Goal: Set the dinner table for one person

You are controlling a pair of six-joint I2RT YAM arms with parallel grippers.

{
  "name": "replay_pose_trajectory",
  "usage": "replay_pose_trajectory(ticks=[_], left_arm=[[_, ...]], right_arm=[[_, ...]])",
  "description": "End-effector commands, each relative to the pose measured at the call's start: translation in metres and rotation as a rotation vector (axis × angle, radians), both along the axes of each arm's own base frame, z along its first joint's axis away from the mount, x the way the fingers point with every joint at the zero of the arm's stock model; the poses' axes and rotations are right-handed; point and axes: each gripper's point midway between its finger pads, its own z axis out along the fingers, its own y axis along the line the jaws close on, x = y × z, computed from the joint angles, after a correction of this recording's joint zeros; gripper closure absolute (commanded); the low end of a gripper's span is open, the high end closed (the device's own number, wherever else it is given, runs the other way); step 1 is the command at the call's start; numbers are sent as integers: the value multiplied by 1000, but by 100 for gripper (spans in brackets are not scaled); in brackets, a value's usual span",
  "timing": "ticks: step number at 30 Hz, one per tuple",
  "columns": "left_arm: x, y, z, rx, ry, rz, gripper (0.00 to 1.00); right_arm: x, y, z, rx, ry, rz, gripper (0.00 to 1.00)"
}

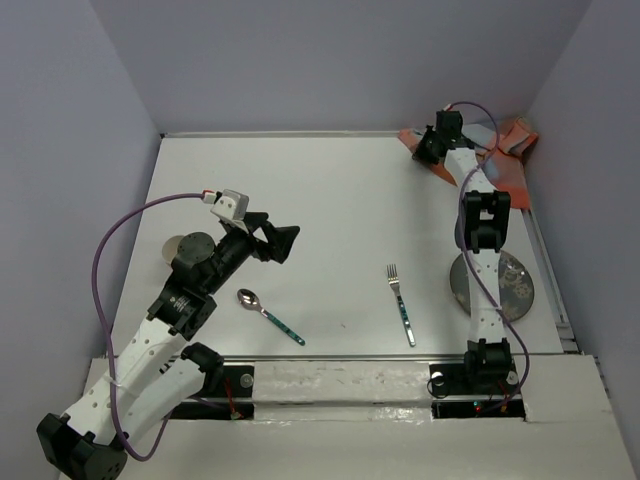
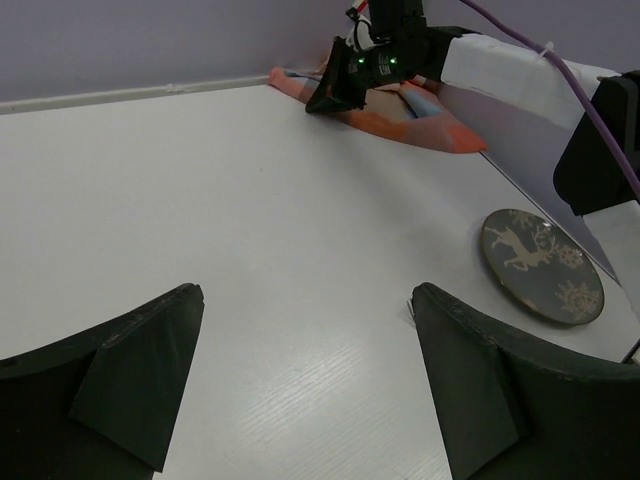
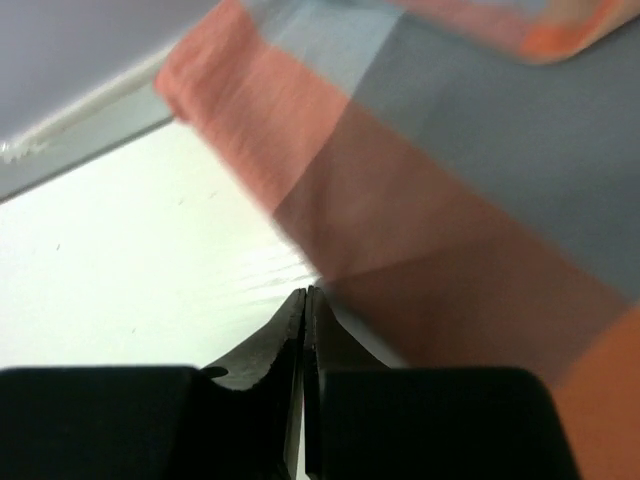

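From above, the table [image 1: 330,200] fills the space in front of both arms. On it lie a spoon [image 1: 268,313] and a fork [image 1: 401,305] near the front edge, well apart from each other. A plate [image 1: 515,285] sits at the right, partly behind the right arm. A cloth [image 1: 515,140] is bunched in the far right corner, and the right gripper [image 1: 422,150] is at its edge. The left gripper [image 1: 283,240] hovers over the left half. In the left wrist view its fingers [image 2: 130,380] stand wide apart with nothing between them, above bare table. In the right wrist view the jaws are pressed together, with the tips touching the cloth's border. I cannot tell if a fold is caught. I judge the task is at an early stage: nothing is arranged as a place setting, so the cloth, plate, fork and spoon are all left to do.
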Motion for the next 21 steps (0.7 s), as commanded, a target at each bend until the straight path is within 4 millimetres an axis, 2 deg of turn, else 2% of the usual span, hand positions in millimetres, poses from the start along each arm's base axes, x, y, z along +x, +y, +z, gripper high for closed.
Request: replay_pose_trajectory(ticks=[1,2,4,5,8,9,10,11,12,15,16,17,18,19,21], left_arm=[[0,4,33,-42,-82,12,4],[1,5,33,-43,-81,18,5],[2,4,31,-46,-67,22,6],[4,5,30,-48,-61,33,8],[9,4,25,-51,-27,46,10],[10,4,24,-49,-21,48,11],[11,3,23,-45,-18,49,11],[11,3,23,-45,-16,53,12],[12,4,23,-43,-17,53,12],[12,5,22,-42,-18,62,12],[12,5,21,-40,-18,63,12],[13,6,21,-39,-18,65,12],[13,6,20,-39,-15,67,12],[13,5,20,-37,-16,64,12],[13,4,18,-33,-15,59,12]], right_arm=[[-19,80,-17,35,25,189,96],[-23,100,-10,29,12,229,97],[-30,119,-8,11,-2,292,100],[-36,140,-1,11,-15,337,100],[-49,160,-1,-32,-15,388,100],[-51,162,13,-53,-40,398,100],[-53,156,9,-79,-36,376,100],[-54,153,14,-90,-45,364,94],[-52,149,32,-115,-81,359,90],[-44,118,49,-172,-103,304,76],[-39,95,58,-201,-113,253,72],[-36,83,63,-220,-116,229,65],[-35,71,65,-253,-117,214,62],[-33,48,64,-304,-99,163,59],[-29,30,68,-388,-98,149,52]])
